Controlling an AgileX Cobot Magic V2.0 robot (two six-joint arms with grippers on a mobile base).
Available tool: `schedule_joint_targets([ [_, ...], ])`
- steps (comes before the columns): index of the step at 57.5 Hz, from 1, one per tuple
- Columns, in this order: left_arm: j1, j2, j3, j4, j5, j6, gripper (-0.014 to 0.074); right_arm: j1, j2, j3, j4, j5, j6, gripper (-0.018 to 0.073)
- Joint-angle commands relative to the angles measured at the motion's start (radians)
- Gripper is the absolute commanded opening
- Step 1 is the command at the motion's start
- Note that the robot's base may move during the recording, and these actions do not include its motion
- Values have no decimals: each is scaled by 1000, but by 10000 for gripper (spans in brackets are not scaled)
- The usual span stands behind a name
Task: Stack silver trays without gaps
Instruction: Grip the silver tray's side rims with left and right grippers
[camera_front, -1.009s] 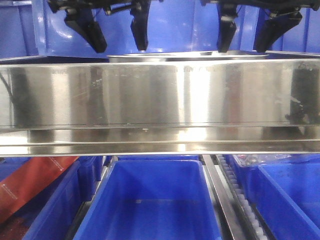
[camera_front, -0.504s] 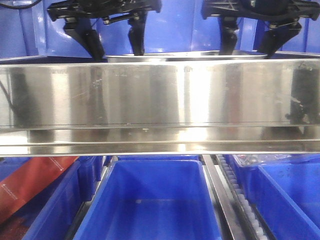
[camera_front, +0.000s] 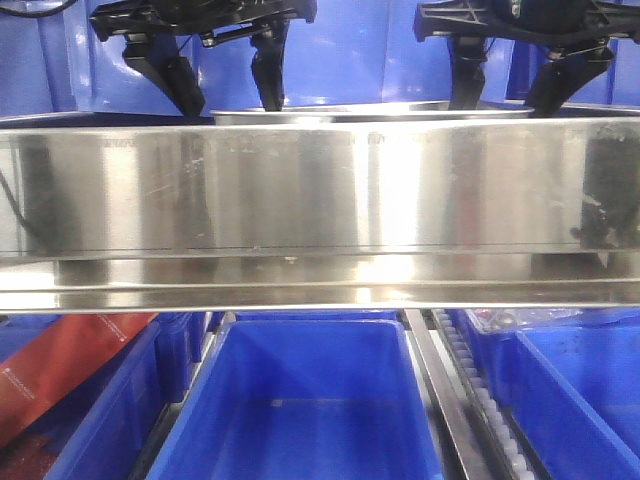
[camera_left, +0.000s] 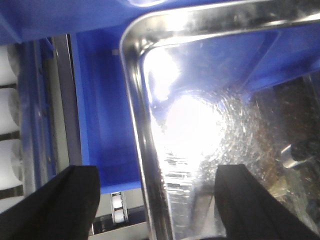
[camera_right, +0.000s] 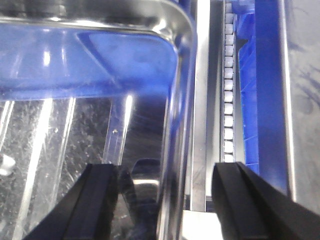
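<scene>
Up top, silver tray (camera_front: 370, 110): only its thin rim shows in the front view, lying level just above the steel shelf band (camera_front: 320, 190), with blue bin walls behind it.
Tray count: I cannot tell whether one tray or several lie there.
Tray inside: the left wrist view shows a rounded corner and a mirror-bright floor (camera_left: 200, 125) with strong glare. The right wrist view shows the opposite corner (camera_right: 75, 125) reflecting blue.
Left end effector (camera_front: 222, 85): poised over the tray's left end with its jaws wide apart. In its wrist view one of the black fingers (camera_left: 70, 205) is over blue plastic outside the rim and the other is over the tray floor, so the rim runs between them.
Right end effector (camera_front: 512, 85): jaws likewise spread, over the tray's right end. Its fingers (camera_right: 97, 200) straddle the right rim, one inside and one outside.
Contact: I cannot tell whether any finger touches the metal.
Beside the tray: a row of white rollers (camera_right: 229, 90) runs along its right side.
Below the band: a blue bin (camera_front: 310, 400) sits in the middle, and a red packet (camera_front: 60, 370) lies in the bin to the left.
</scene>
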Motion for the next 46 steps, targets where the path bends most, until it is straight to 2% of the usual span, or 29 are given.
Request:
schedule_joint_targets([
  [1,5,-4,-4,2,-13,-8,393,-3,-2,-7,-15,-18,2,307],
  [46,5,19,-4,-2,-10,-8,391,-3,-2,-7,-15,-31,2,307],
])
